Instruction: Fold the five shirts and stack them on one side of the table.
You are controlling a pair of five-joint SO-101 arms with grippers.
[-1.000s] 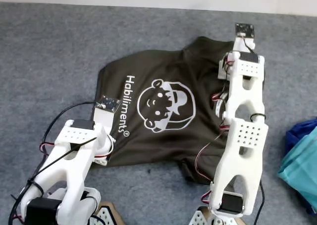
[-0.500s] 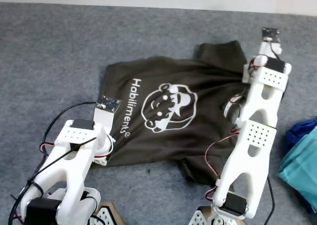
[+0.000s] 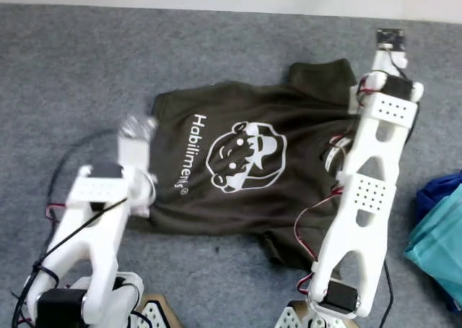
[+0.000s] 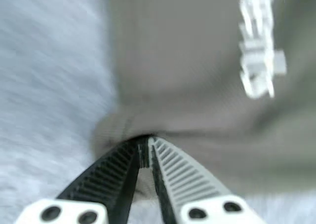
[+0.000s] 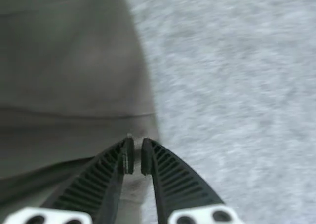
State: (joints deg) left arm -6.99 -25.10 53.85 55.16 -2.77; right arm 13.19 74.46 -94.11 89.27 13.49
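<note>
Dark shirt (image 3: pixel 238 205) lies spread, print up, mid-counter (image 3: pixel 72 61). Left gripper (image 4: pixel 146 152) and right gripper (image 5: pixel 134 155) have their fingers (image 4: pixel 177 169) just opening at opposite shirt edges. Step: probably straightening before folding. Next: move the left gripper to the shirt's far left corner.

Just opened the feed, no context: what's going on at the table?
Both arms are just letting go of one dark shirt, spread print-up on the grey table. The left tool is just opening at one side edge, the right tool on the opposite one. No fold made yet. Blue and teal cloth lies at the table's edge by the right arm.
</note>
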